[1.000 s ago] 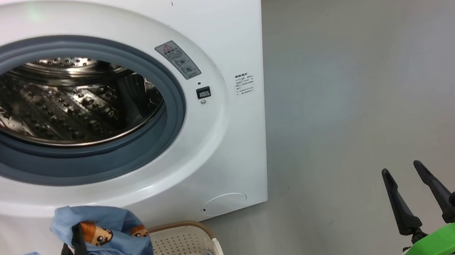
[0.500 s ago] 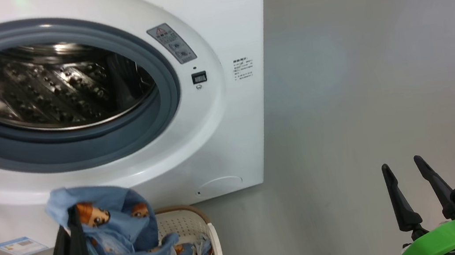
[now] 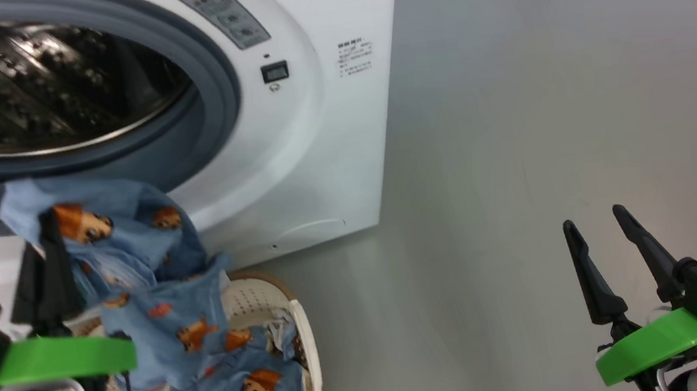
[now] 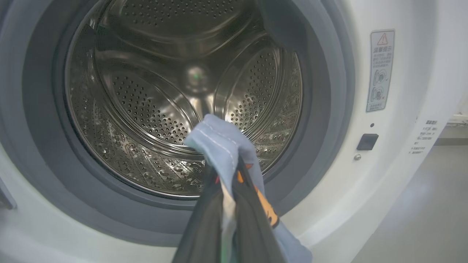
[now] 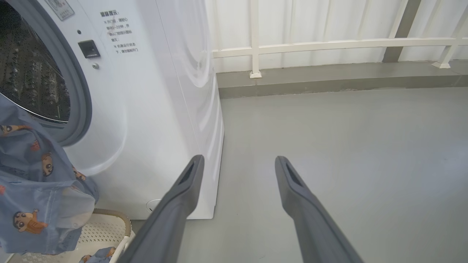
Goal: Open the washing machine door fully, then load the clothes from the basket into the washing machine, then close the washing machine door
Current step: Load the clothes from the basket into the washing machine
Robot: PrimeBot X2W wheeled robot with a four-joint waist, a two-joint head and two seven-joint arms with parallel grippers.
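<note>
- My left gripper (image 3: 45, 231) is clamped tight on the light-blue cartoon-print clothes (image 3: 152, 305), held up before the washing machine (image 3: 314, 146) drum mouth.
- Their lower end hangs into the basket (image 3: 306, 338).
- My right gripper (image 3: 592, 217) stands wide open, empty, above the grey floor (image 3: 545, 93).

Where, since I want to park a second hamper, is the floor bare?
Bare grey floor runs from the side of the washing machine past the right gripper to the back wall. Crowded below the drum: the basket and the clothes hanging from the left gripper.
</note>
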